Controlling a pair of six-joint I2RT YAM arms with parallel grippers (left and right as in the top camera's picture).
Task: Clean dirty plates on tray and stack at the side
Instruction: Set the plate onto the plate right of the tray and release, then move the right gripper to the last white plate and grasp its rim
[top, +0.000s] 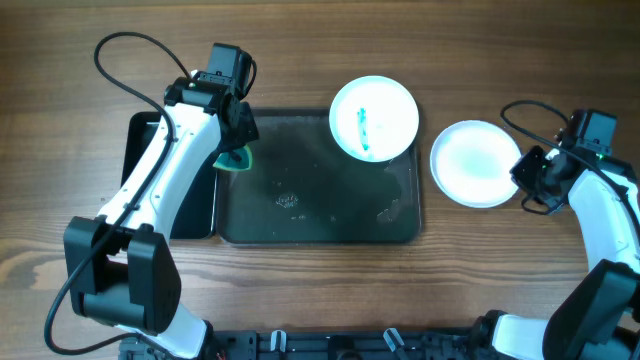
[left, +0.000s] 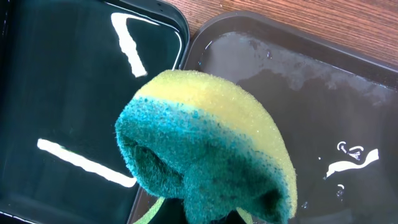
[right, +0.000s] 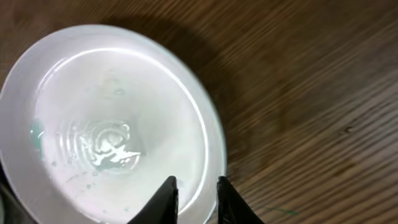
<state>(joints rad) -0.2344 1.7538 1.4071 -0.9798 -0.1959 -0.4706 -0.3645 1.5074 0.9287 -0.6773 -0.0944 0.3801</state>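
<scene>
At the top right corner of the large dark tray (top: 300, 215), a dirty plate (top: 373, 118) sits partly over the rim, white with a teal streak down its middle. It is the only soiled one in view. A wiped plate (top: 476, 162), nearly plain with faint teal specks and a film of water, lies on the wooden table (top: 500, 290) just beside the tray's right edge. Whether another lies under it cannot be told.

The right gripper (right: 194, 183) hovers above this plate's rim, fingers close together but opening, and has let go. The left gripper (top: 238, 142) is clenched on a yellow-and-green sponge (left: 205, 149), held over the tray's left edge, beside the smaller black tray (top: 150, 150). The tray floor is wet.

Judging by this, a cleaned plate is being set aside. The next move likely calls for carrying the sponge across to the streaked plate while the right arm steadies it.
</scene>
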